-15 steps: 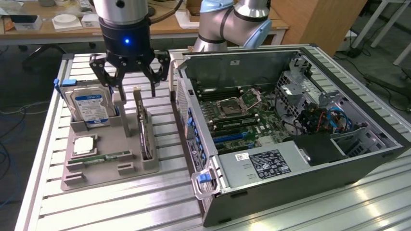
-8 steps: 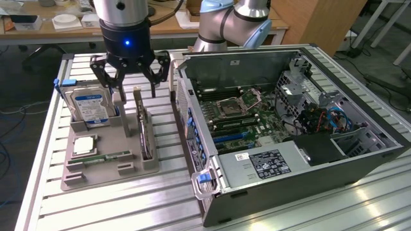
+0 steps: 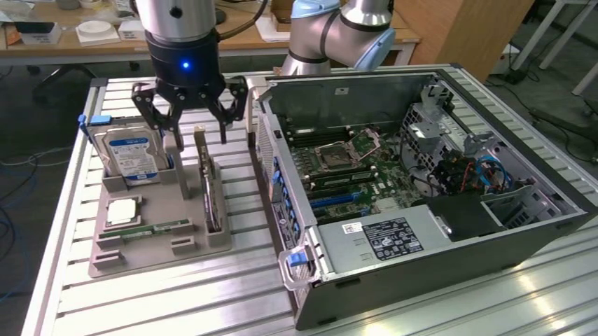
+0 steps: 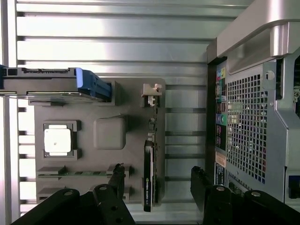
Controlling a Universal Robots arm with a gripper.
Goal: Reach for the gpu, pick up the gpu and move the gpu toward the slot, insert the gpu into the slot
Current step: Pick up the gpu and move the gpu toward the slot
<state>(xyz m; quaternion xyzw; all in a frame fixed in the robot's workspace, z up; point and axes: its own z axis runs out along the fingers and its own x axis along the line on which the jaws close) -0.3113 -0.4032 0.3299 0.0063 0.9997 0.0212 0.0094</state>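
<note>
Currently the gripper (image 3: pixel 198 131) is held open over the gpu (image 3: pixel 207 190), with its fingers spread to either side of the card's upper end. The gpu is seated on edge in the grey holder tray (image 3: pixel 159 238), between the hard drive (image 3: pixel 133 157) and the open computer case (image 3: pixel 421 182).

The table (image 3: pixel 187 301) I worked over was a metal top of pale ribbed slats laid side by side, with dark grooves between them. Two things sat straight on it: the open computer case (image 3: pixel 411 294), lying on its side with its inside facing up, and a grey holder tray (image 3: pixel 150 260) just beside the case's perforated rear panel, parted from it by a narrow strip of bare slats. More bare slats showed past the tray, on its side away from the case.
</note>
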